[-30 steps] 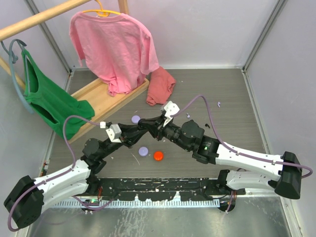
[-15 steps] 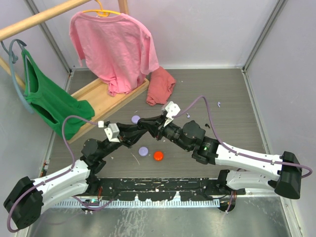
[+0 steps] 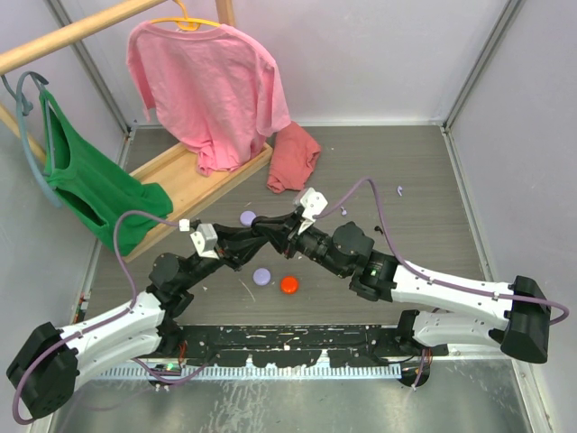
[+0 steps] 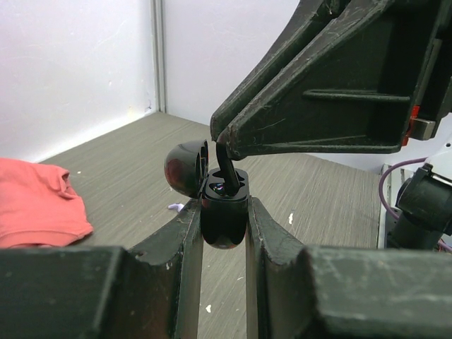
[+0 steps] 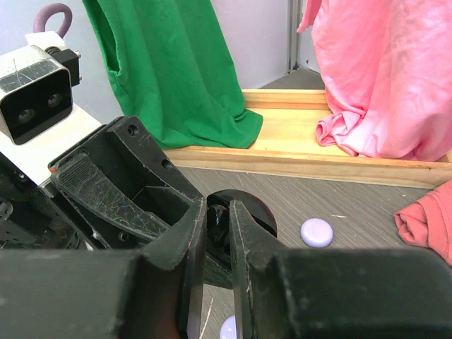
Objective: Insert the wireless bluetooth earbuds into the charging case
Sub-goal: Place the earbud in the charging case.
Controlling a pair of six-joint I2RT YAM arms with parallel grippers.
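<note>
My left gripper (image 4: 224, 206) is shut on the black charging case (image 4: 224, 215) and holds it upright above the table, with its lid (image 4: 186, 168) open to the left. My right gripper (image 5: 217, 212) is shut on a black earbud (image 5: 219, 224). In the left wrist view the earbud (image 4: 226, 168) hangs from the right fingers (image 4: 318, 99) with its stem dipping into the case's top. In the top view both grippers meet at mid-table, left (image 3: 255, 238) and right (image 3: 273, 232). A tiny lavender bit (image 3: 399, 189) lies far right.
Two lavender pucks (image 3: 248, 217) (image 3: 262, 276) and an orange-red puck (image 3: 289, 285) lie under the grippers. A red cloth (image 3: 294, 159) and a wooden rack (image 3: 185, 180) with pink (image 3: 212, 86) and green (image 3: 86, 180) shirts stand at the back left.
Both grippers have barely moved, still meeting tip to tip. Both kept their hold, and the pucks have not moved.
</note>
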